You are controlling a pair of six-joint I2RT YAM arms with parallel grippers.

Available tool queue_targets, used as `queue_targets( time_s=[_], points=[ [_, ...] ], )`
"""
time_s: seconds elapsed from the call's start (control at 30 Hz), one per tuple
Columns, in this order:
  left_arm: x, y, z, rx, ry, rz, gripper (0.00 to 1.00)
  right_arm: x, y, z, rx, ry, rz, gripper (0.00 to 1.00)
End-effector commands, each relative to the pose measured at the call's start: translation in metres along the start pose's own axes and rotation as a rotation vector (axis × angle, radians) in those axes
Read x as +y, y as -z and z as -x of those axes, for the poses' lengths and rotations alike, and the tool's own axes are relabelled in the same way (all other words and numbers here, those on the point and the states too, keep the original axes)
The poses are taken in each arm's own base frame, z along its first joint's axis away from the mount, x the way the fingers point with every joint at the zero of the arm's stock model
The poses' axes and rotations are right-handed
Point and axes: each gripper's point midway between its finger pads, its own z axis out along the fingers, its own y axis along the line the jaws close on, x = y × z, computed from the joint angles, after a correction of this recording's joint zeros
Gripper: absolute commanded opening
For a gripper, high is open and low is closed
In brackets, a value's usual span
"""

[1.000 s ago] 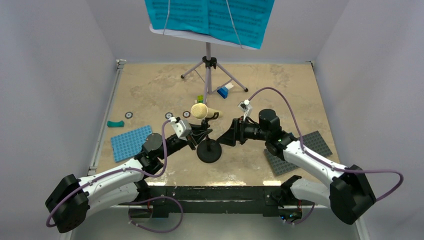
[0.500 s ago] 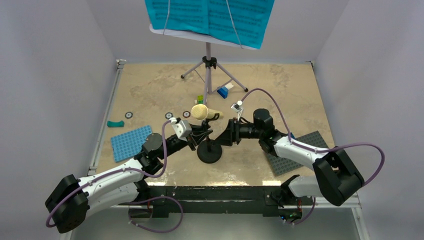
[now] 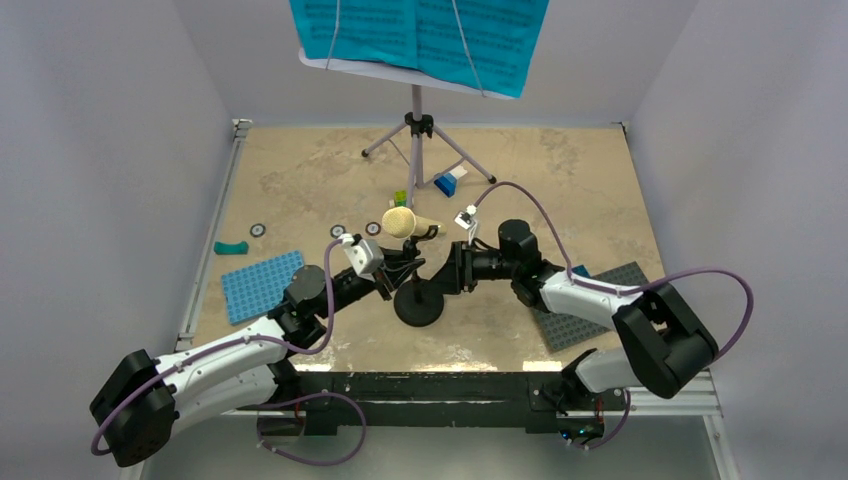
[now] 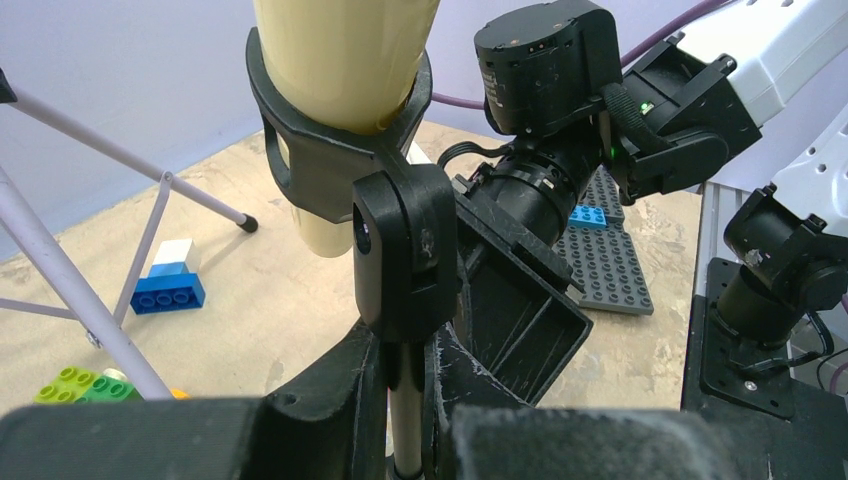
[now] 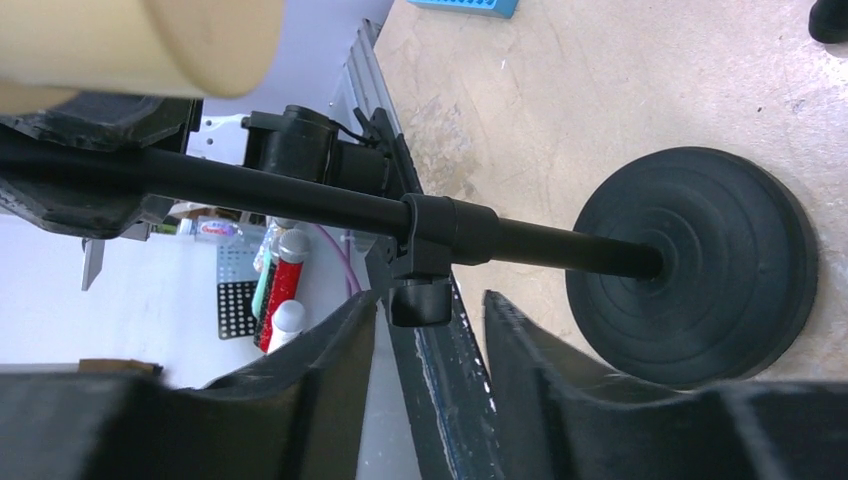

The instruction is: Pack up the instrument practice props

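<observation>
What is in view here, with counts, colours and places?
music stand: one, lavender on silver tripod, far middle
sheet-music pages: count unclear, teal, on the music stand
mic stand: one, black, near middle
toy microphone: one, cream, in mic stand's clip
blue baseplate: one, near left
grey baseplates: two, near right
small bricks: several, blue, white, green, by the tripod
curved piece: one, teal, left
round markers: three, black-white, mid-table
left gripper: black, shut on mic stand
right gripper: black, open at its pole

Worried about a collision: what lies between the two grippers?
Only the pole of the black mic stand, in the top view; the left gripper clasps it, the right gripper is open beside it.
</observation>
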Motion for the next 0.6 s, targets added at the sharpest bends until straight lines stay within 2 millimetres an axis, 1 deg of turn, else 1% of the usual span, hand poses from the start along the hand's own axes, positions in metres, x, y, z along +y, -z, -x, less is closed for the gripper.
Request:
queue_targets(
  time_s=[0.0,0.1,0.2,0.27,0.37,0.43,0.47,0.53,0.57],
  points=[
    [-0.001,-0.003,0.019,-0.044,0.018,0.0,0.0,0.016,-0.005,0.011,-0.019,0.039,0.054,0.4],
    [-0.003,-0.004,0.017,-0.036,0.02,-0.01,0.0,0.02,-0.006,0.01,-0.014,0.031,0.089,0.23],
    [-0.005,-0.005,0.015,-0.026,0.022,-0.017,0.0,0.019,-0.008,0.009,-0.009,0.021,0.099,0.1],
    [-0.006,-0.005,0.013,-0.018,0.026,-0.015,0.0,0.019,-0.008,0.01,-0.017,0.031,0.1,0.0],
    [-0.003,-0.006,0.008,0.003,0.039,0.013,0.0,0.015,-0.008,0.013,-0.05,0.096,0.061,0.0],
    [-0.002,-0.007,0.003,0.03,0.055,0.032,0.0,0.006,-0.007,0.017,-0.101,0.241,-0.05,0.0],
    [-0.002,-0.007,0.001,0.038,0.058,0.037,0.0,-0.001,-0.007,0.018,-0.115,0.352,-0.119,0.0],
    [-0.001,-0.007,-0.004,0.056,0.06,0.054,0.0,-0.006,-0.003,0.023,-0.153,0.471,-0.221,0.0],
    [0.0,-0.007,-0.007,0.066,0.06,0.065,0.0,-0.004,0.001,0.028,-0.192,0.514,-0.249,0.0]
  ],
)
